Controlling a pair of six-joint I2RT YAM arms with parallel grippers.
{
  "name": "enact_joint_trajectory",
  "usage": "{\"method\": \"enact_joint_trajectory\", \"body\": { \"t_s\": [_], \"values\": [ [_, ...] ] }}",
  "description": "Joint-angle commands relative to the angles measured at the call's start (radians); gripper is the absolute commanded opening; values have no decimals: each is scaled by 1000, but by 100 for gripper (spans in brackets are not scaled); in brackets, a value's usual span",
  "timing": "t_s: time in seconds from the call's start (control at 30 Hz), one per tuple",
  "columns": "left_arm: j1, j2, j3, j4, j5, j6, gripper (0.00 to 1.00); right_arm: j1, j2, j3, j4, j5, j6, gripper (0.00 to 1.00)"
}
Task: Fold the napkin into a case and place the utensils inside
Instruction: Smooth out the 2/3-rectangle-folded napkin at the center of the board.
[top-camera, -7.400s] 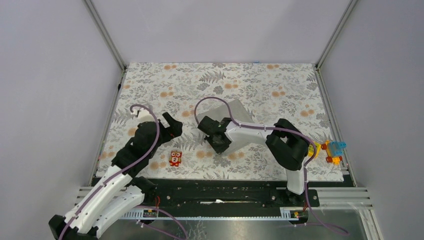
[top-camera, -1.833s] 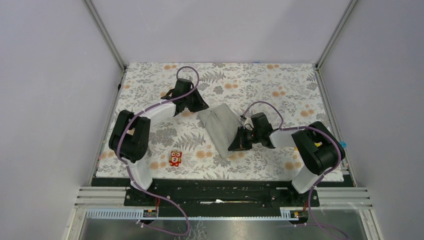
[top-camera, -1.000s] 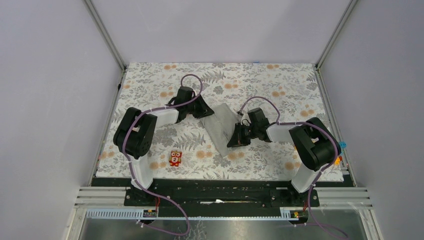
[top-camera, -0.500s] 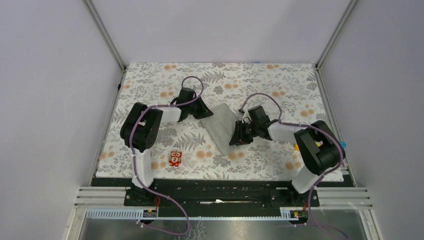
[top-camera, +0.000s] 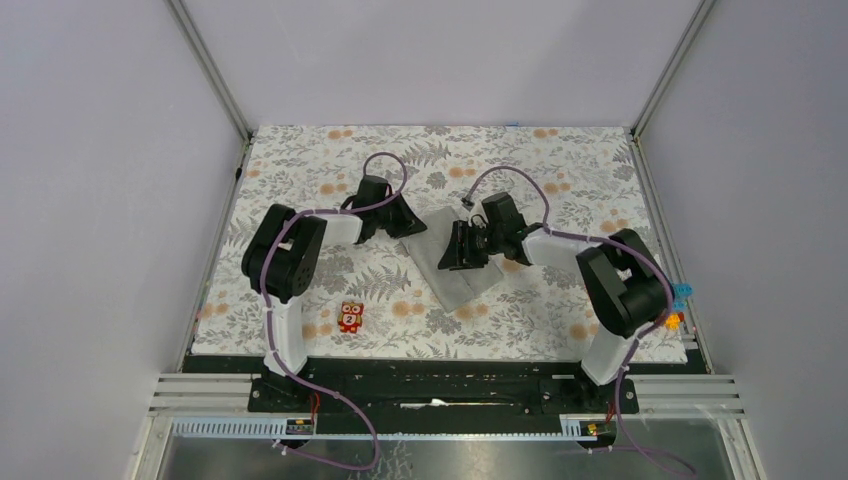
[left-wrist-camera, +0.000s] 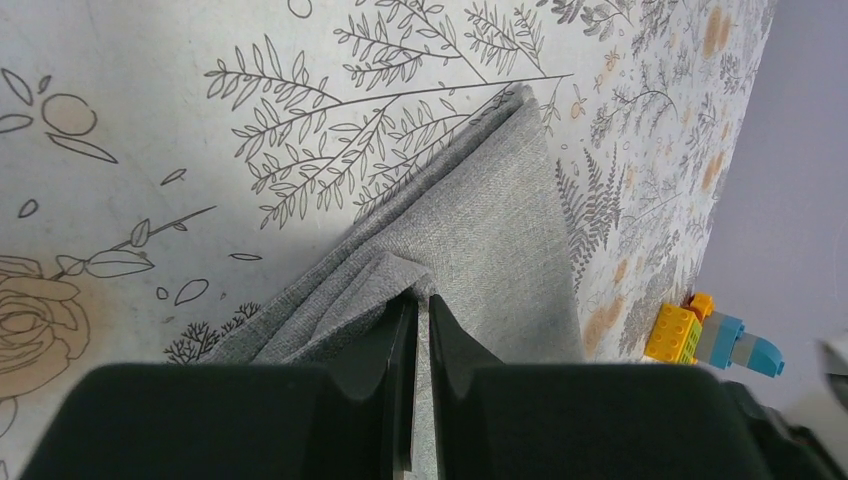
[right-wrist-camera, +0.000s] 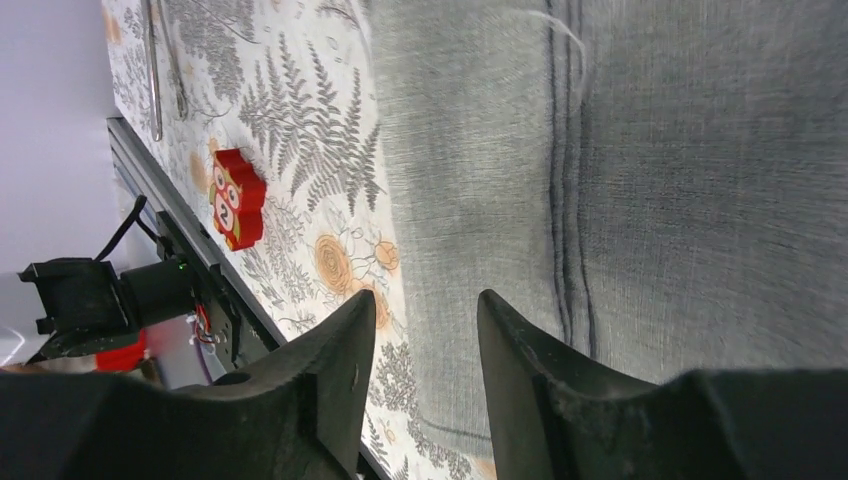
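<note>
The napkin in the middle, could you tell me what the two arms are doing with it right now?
Both arms are working on the folded napkin. The left gripper is shut on a corner at its far end, while the right gripper is open over the cloth. The utensils lie on the table cover, not yet inside.

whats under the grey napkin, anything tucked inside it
The napkin lies on the floral table cover, which shows all round it. No utensil pokes out; the folded layers hide the inside. Two slim silver utensils lie on the cover, apart from it.
</note>
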Motion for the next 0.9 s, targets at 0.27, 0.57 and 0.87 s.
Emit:
{"method": "enact_joint_trajectory", "body": {
  "t_s": [0.27,0.57,0.87],
  "values": [
    [24,-147,76,43,167,30,37,12,147,-33,140,-18,86,37],
    [91,-112,-51,259,288,-103,18,18,68,62,75,-42,78,45],
    [102,48,-32,290,307,-100,13,50,246,225,270,-256,172,61]
  ]
}}
